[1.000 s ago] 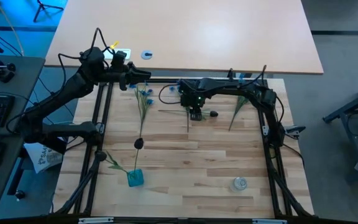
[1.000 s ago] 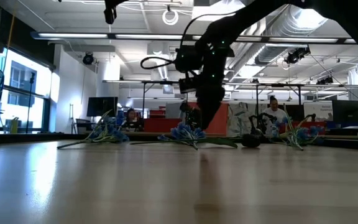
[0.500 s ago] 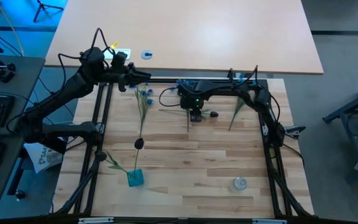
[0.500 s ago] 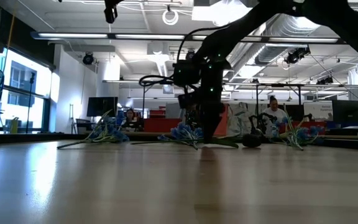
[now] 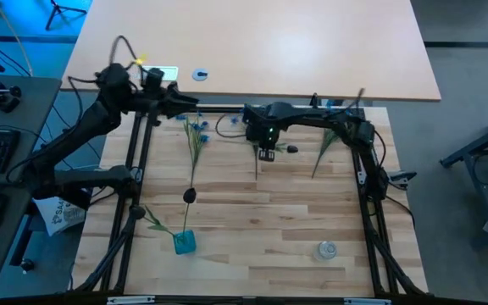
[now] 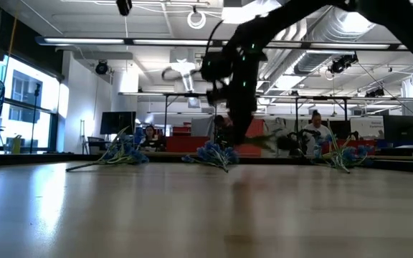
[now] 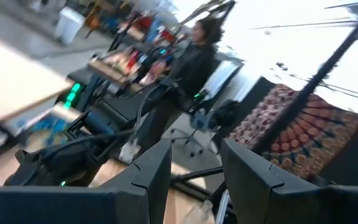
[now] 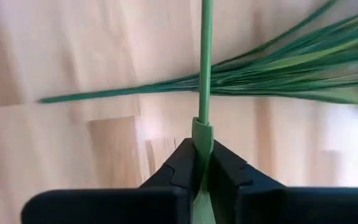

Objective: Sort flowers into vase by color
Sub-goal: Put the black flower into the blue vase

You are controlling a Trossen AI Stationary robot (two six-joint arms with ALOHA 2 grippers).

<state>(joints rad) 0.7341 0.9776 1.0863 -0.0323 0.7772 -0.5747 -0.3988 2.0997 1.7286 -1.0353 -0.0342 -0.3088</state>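
My right gripper (image 5: 265, 153) is at the far middle of the table, shut on the thin green stem (image 8: 204, 74) of a dark-bud flower, whose bud (image 5: 291, 150) shows just to its right. In the low view the gripper (image 6: 236, 140) holds the flower above the tabletop. My left gripper (image 7: 196, 155) is raised at the far left corner (image 5: 179, 108), open and holding nothing. A blue sprig (image 5: 196, 130) lies flat on the left, and a second dark bud (image 5: 189, 195) stands in the blue vase. My right gripper pinches the flower's stem (image 8: 203, 127) between its two fingers, at a thicker green joint partway along it. The fingers come from above, pointing down, and lie across the stem. The flower is lifted clear of the table and hangs about level.
A blue vase (image 5: 184, 243) with a green stem in it stands front left, and a clear glass vase (image 5: 326, 250) front right. More blue sprigs lie at the far middle (image 5: 237, 119) and far right (image 5: 327, 142). Grassy leaves (image 8: 284, 68) lie under the held stem.
My right gripper has gone down onto the dark-bud flower's stem, taken hold of it and risen a little. The flower is now lifted off the table. My left arm has drawn back slightly toward the table's left edge.
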